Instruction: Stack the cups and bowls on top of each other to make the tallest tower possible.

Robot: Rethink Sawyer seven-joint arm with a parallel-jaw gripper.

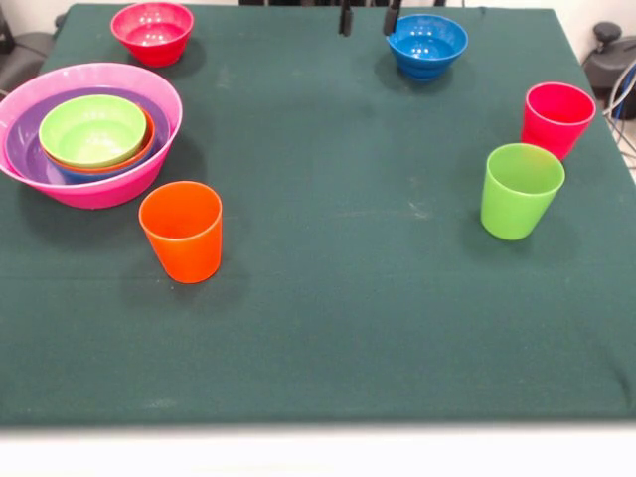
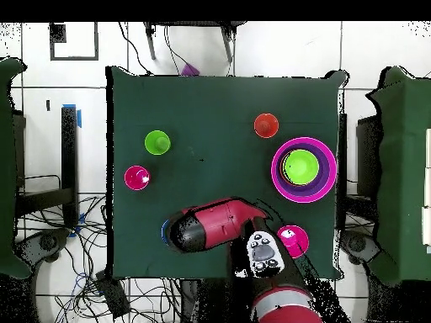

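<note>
Tower at 9 o'clock, 4-5 bowls nested | gripper over blue bowl, fingers apart, empty | next: descend, grab rim

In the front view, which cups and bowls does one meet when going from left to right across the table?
Nested stack in the pink bowl → red-pink bowl → orange cup → dark blue bowl → lime green cup → red-pink cup.
</note>
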